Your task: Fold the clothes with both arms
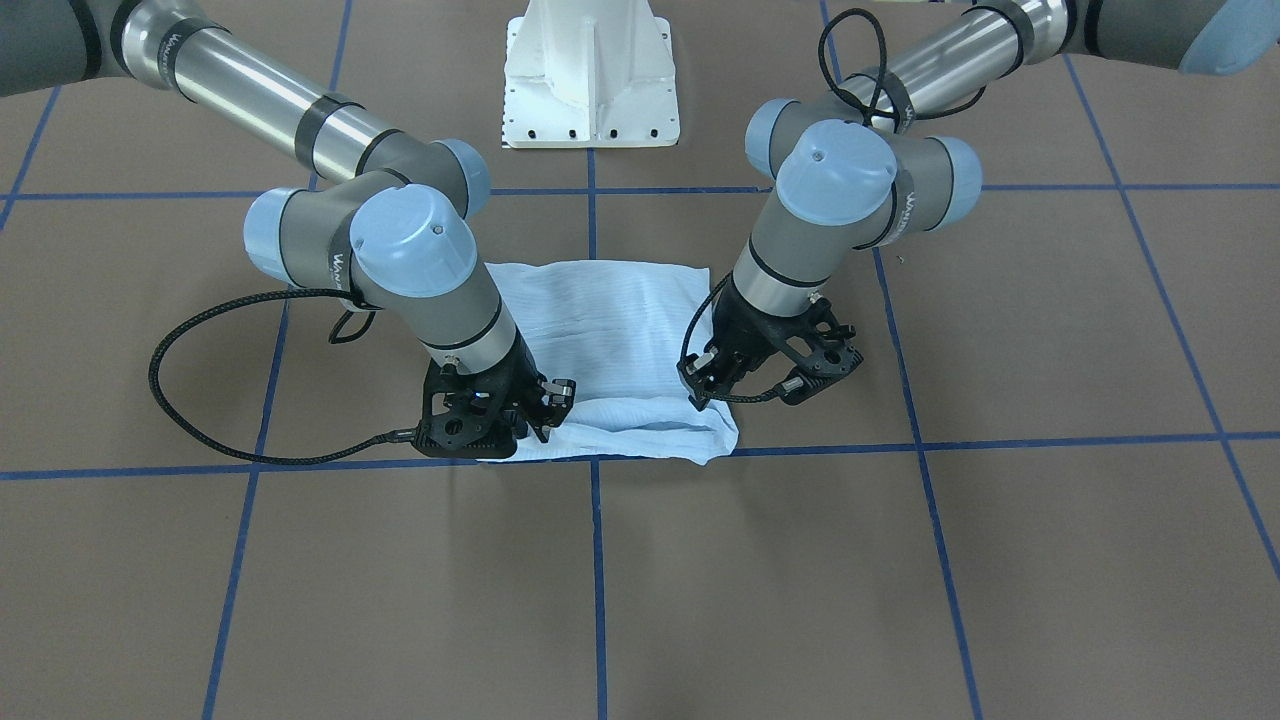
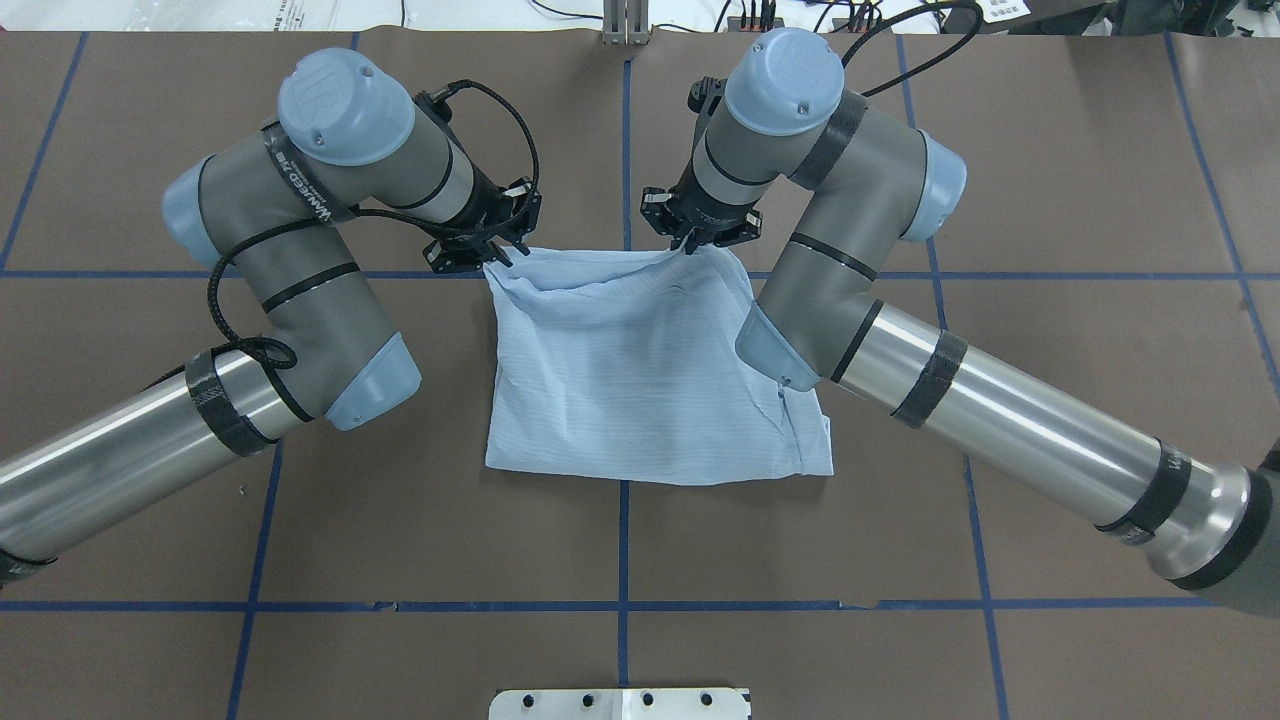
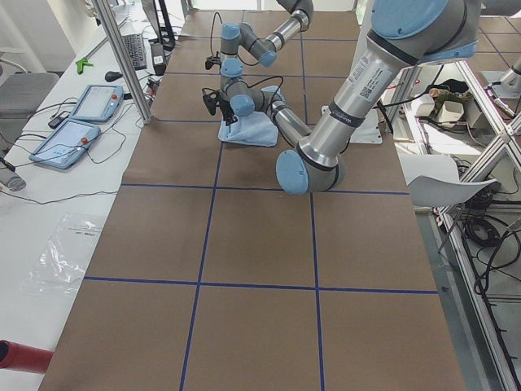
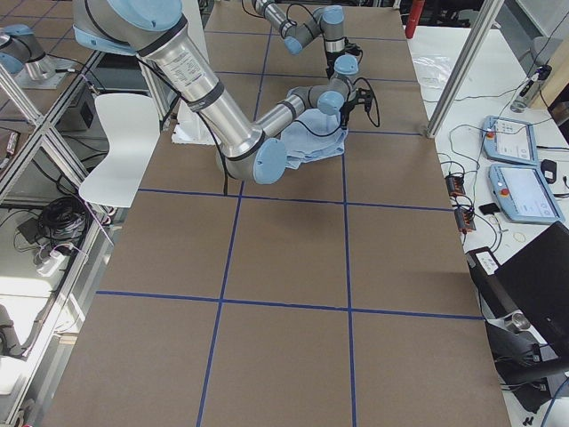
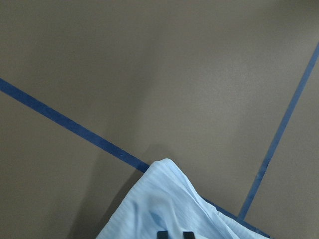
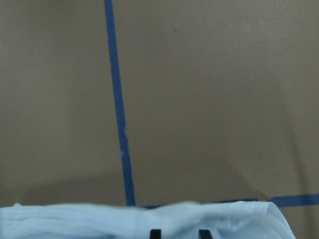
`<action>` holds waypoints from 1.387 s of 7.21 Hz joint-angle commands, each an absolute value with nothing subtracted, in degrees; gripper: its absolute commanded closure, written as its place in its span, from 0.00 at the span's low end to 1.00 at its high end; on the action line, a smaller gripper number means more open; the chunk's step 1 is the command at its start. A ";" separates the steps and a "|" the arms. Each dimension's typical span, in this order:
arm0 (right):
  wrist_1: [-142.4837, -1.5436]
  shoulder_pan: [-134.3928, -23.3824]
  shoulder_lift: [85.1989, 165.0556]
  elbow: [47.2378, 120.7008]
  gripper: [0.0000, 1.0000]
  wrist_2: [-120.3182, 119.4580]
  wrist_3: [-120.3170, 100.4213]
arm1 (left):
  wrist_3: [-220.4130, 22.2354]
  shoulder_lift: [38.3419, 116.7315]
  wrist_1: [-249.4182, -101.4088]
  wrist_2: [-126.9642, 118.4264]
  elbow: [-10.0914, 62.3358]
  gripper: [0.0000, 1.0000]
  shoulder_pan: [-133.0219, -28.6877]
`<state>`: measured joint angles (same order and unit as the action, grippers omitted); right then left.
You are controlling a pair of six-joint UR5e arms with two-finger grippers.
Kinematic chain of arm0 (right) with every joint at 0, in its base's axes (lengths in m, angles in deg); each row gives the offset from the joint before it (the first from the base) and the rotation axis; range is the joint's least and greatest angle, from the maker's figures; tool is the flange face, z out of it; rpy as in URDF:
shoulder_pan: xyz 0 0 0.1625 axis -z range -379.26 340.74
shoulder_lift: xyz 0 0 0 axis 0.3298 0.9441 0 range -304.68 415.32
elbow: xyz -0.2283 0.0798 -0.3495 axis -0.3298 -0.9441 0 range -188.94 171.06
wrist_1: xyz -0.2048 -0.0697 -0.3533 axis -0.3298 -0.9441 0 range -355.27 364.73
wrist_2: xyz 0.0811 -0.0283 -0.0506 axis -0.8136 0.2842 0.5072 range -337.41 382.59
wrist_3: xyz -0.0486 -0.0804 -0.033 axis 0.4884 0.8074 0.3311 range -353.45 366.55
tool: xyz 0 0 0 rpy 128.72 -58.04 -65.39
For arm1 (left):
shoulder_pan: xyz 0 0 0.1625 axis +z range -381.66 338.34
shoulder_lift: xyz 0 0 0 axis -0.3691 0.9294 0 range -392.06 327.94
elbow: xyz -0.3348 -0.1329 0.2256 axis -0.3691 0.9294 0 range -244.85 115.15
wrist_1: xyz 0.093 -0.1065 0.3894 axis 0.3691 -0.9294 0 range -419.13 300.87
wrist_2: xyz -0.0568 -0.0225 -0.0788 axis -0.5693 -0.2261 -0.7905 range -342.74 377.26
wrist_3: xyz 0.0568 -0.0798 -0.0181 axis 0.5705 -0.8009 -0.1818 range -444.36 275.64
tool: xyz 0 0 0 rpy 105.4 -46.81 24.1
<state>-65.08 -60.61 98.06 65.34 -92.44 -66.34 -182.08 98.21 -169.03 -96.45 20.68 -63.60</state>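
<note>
Brown table (image 2: 1000, 150), gridded with blue tape lines (image 2: 624, 540). Overhead view is used for clock bearings.

- Shirt (image 2: 640, 370): light blue, finely striped, folded to a rough square at table centre, straddling a tape crossing. It lies flat except along the 12 o'clock edge, which rises in two peaks.
- Left gripper (image 2: 497, 262): at the shirt's 11 o'clock corner, letting go of the cloth. The left wrist view shows two black fingertips (image 5: 162, 234) close together with fabric bunched around them.
- Right gripper (image 2: 688, 243): on the same far edge, near 1 o'clock, also letting go of the cloth. Its fingertips (image 6: 155, 233) sit a little apart, with fabric across the gap.
- Left arm (image 2: 300, 300): stands clear of the cloth at 9 o'clock.
- Right arm (image 2: 830, 200): its elbow cap hangs over the 3 o'clock edge and hides part of it.
- Front view: both wrists block those corners, and a soft rolled fold shows between them.
- White pedestal (image 2: 620, 703): at 6 o'clock, well apart from the shirt.
- Off the table: two teach pendants (image 3: 81, 122) lie on a side bench, and a white chair (image 4: 120, 147) stands on the robot's side.
</note>
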 commanded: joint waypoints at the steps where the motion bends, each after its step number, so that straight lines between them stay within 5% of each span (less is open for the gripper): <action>1: -64.52 -61.61 97.60 64.98 0.00 -92.80 -65.96 | -181.57 97.94 -168.82 -96.55 20.58 0.00 -65.33; 5: -70.89 -67.47 99.08 68.30 0.00 -97.27 -60.29 | -163.27 86.73 -168.29 -97.08 29.68 0.00 -71.91; 10: -93.32 -81.89 115.15 85.79 0.00 -100.34 -17.85 | -115.92 73.97 -160.74 -99.43 33.59 0.00 -92.19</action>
